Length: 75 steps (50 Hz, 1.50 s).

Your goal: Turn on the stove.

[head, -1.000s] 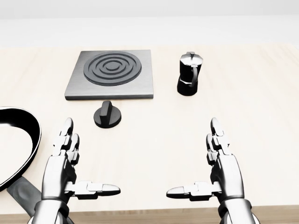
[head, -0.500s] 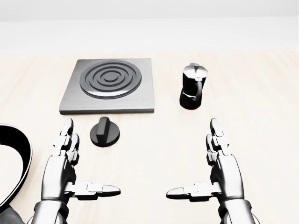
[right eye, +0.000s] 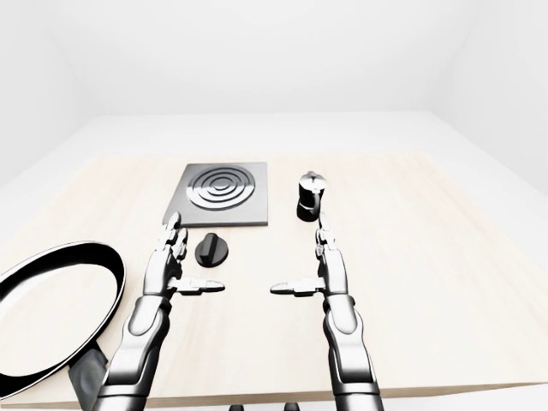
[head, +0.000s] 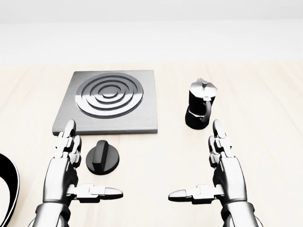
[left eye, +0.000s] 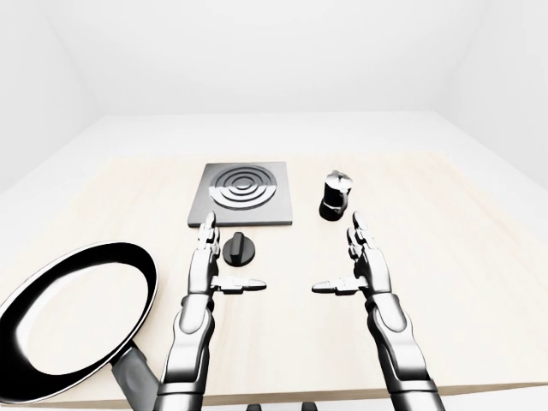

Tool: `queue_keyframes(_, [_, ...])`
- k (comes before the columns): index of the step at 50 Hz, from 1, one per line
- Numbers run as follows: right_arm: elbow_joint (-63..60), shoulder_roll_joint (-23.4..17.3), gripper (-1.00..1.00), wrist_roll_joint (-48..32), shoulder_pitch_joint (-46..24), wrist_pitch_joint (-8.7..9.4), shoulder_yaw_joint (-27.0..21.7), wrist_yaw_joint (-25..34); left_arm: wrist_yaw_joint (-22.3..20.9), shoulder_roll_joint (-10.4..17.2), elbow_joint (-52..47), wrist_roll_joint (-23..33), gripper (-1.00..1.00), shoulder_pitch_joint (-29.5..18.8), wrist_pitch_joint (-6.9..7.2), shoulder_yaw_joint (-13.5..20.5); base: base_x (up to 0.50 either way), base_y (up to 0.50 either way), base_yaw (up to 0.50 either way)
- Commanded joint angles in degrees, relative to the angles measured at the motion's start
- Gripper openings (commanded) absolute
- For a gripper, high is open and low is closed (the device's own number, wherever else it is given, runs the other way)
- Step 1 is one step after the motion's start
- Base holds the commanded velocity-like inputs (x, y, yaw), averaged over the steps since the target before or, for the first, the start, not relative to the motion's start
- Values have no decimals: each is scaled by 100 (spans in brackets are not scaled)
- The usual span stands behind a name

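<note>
While both hands hover open, left hand [head: 64,172] and right hand [head: 222,172], the round black stove knob [head: 104,157] rests on the pale wooden tabletop [head: 265,109] below the square grey stove plate [head: 108,101], just beside the left hand

Two matching metal arms here, glossy silver-grey with darker grey showing at the joints. The left hand [head: 64,172] and the right hand [head: 226,172] are mirror copies: several fingers and a long thumb each, built from short rounded segments with dark seams between them. Forearms are smooth, polished shells, broadening into bulkier dark-jointed links near the elbows.
</note>
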Motion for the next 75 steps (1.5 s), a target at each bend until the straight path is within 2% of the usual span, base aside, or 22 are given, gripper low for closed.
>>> queue_keyframes(1, [-10, 1, 100, 2, 11, 21, 3, 2, -1, -1, -17, 21, 100, 22, 34, -10, 26, 0, 0])
queue_keyframes(12, [-25, 7, 100, -4, 29, 39, 23, 11, -16, 11, 50, 7, 100, -2, 28, 15, 23, 0, 0])
queue_keyframes(16, [-41, 8, 100, -5, 33, 55, 24, 11, -22, 11, 157, 0, 100, -28, -26, 23, 0, 0, 0])
queue_keyframes(18, [-6, 7, 100, -5, 26, 32, 22, 14, -32, 17, 353, -31, 100, -84, -110, 49, 0, 0, 0])
queue_keyframes(21, [-6, 7, 100, -5, 25, 32, 22, 14, -31, 18, 359, -34, 100, -86, -113, 49, 0, 0, 0])
queue_keyframes(22, [-16, 9, 100, -7, 28, 42, 25, 10, -50, 16, 627, -76, 100, -154, -213, 69, 0, 0, 0])
queue_keyframes(24, [-37, 9, 100, -8, 25, 65, 27, 8, -58, 19, 756, -108, 100, -192, -267, 76, 0, 0, 0])
queue_keyframes(29, [-37, 9, 100, -8, 25, 66, 27, 8, -54, 23, 763, -113, 100, -194, -270, 72, 0, 0, 0])
queue_keyframes(31, [-3, 12, 100, 0, 28, 37, 32, 22, -60, 72, 1354, -116, 100, -483, -348, 127, 0, 0, 0])
queue_keyframes(37, [5, 12, 100, 4, 26, 35, 30, 22, -41, 78, 1259, -105, 100, -481, -323, 116, 0, 0, 0])
queue_keyframes(38, [22, 16, 100, -1, 13, 39, 36, 16, -63, 114, 1599, -138, 100, -640, -348, 171, 0, 0, 0])
queue_keyframes(43, [11, 13, 100, 4, 16, 46, 33, 9, -54, 142, 2016, -169, 100, -753, -348, 206, 0, 0, 0])
queue_keyframes(45, [-3, 12, 100, 5, 20, 55, 32, 9, -46, 139, 1899, -172, 100, -715, -348, 193, 0, 0, 0])
queue_keyframes(47, [27, 10, 100, 10, 1, 48, 27, 12, -35, 135, 1571, -173, 100, -626, -281, 173, 0, 0, 0])
queue_keyframes(51, [12, 11, 100, 4, 15, 47, 33, 14, -34, 131, 1670, -161, 100, -652, -338, 175, 0, 0, 0])
queue_keyframes(52, [13, 10, 100, 9, 9, 55, 28, 14, -43, 147, 1959, -160, 100, -753, -348, 198, 0, 0, 0])
queue_keyframes(54, [69, 8, 100, 10, -1, 9, 25, 20, -32, 136, 2155, -143, 100, -780, -348, 185, 0, 0, 0])
queue_keyframes(62, [89, 4, 100, 15, -12, 0, 16, 21, -25, 164, 2228, -147, 100, -852, -348, 195, 0, 0, 0])
queue_keyframes(67, [73, 4, 100, 15, -4, 16, 21, 30, -7, 157, 2612, -107, 100, -935, -348, 180, 0, 0, 0])
queue_keyframes(73, [72, 5, 100, 12, 7, 3, 20, 31, -3, 148, 2672, -69, 100, -947, -348, 156, 0, 0, 0])
queue_keyframes(74, [80, 4, 100, 16, -3, 12, 18, 33, 9, 132, 2181, -48, 100, -808, -348, 110, 0, 0, 0])
queue_keyframes(75, [81, 4, 100, 16, -3, 12, 18, 33, 9, 130, 2141, -45, 100, -795, -348, 108, 0, 0, 0])
